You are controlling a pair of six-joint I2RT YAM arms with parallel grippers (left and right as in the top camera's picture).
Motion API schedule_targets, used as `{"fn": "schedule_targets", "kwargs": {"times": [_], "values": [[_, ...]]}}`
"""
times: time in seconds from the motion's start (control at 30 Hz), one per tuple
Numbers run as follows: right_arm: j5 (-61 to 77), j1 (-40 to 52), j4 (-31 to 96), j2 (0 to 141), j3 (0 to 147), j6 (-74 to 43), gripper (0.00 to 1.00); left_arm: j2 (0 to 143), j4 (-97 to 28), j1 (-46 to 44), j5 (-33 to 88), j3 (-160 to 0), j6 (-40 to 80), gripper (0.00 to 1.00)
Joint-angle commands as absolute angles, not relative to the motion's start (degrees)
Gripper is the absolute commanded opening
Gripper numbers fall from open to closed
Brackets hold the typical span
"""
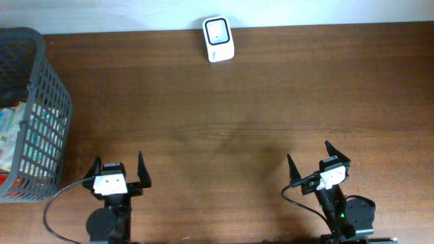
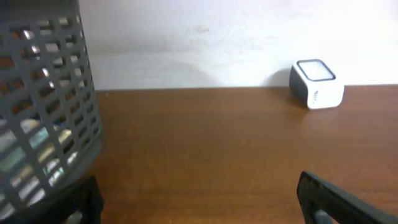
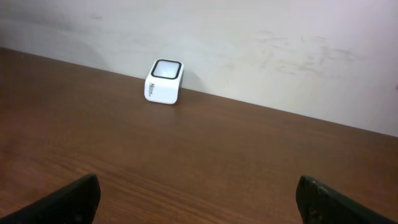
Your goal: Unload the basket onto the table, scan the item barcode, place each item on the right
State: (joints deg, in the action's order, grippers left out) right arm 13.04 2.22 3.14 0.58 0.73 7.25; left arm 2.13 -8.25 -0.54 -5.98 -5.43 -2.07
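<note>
This looks like a robot lab bench dressed up as a shop checkout. A white desktop scanner [image 1: 218, 39], the kind used at a till, stands at the far edge of a bare brown wooden table [image 1: 237, 115], right against a plain, scuffed white wall [image 3: 261, 37]. Well to the left of the scanner, at the table's side, a grey plastic basket [image 1: 44, 129] holds packaged goods [image 1: 8, 135]. Across the table from the scanner, the left arm [image 1: 108, 217] and right arm [image 1: 346, 213] are mounted at the near edge, with black cables [image 1: 51, 210] looping beside them.
</note>
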Motion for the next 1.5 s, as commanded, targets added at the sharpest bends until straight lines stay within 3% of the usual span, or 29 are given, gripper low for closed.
{"fn": "schedule_targets", "kwargs": {"times": [0.0, 0.17, 0.33, 0.57, 0.7, 0.9, 1.3, 1.4, 1.47], "values": [[13.47, 1.85, 3.25, 0.21, 0.32, 6.61, 0.99, 6.96, -9.63, -0.73, -4.84, -13.58, -3.16, 0.99], [13.50, 1.85, 3.25, 0.21, 0.32, 6.61, 0.98, 22.65, -12.19, -0.73, 0.49, -27.77, -4.01, 0.99], [13.50, 1.85, 3.25, 0.21, 0.32, 6.61, 0.98, 40.60, -22.46, -0.69, 5.67, -47.55, -4.49, 0.99], [13.50, 1.85, 3.25, 0.21, 0.32, 6.61, 0.98, 74.24, -56.62, -0.69, 7.97, -94.13, -4.84, 0.99], [13.50, 1.85, 3.25, 0.21, 0.32, 6.61, 0.99, 85.34, -65.73, -0.69, 8.29, -112.68, -4.84, 0.99], [13.50, 1.85, 3.25, 0.21, 0.32, 6.61, 0.98, 87.22, -58.61, 1.43, 1.37, -113.38, -4.82, 0.99], [13.47, 1.85, 3.25, 0.21, 0.32, 6.61, 0.98, 91.59, -51.03, 36.91, 0.27, -113.40, -0.19, 0.99], [13.50, 1.85, 3.25, 0.21, 0.32, 6.61, 0.98, 97.56, -52.27, 40.47, 1.28, -113.40, -1.21, 0.98], [13.50, 1.85, 3.25, 0.21, 0.32, 6.61, 0.99, 103.02, -54.17, 41.06, 0.95, -113.38, -8.43, 0.93]]}}
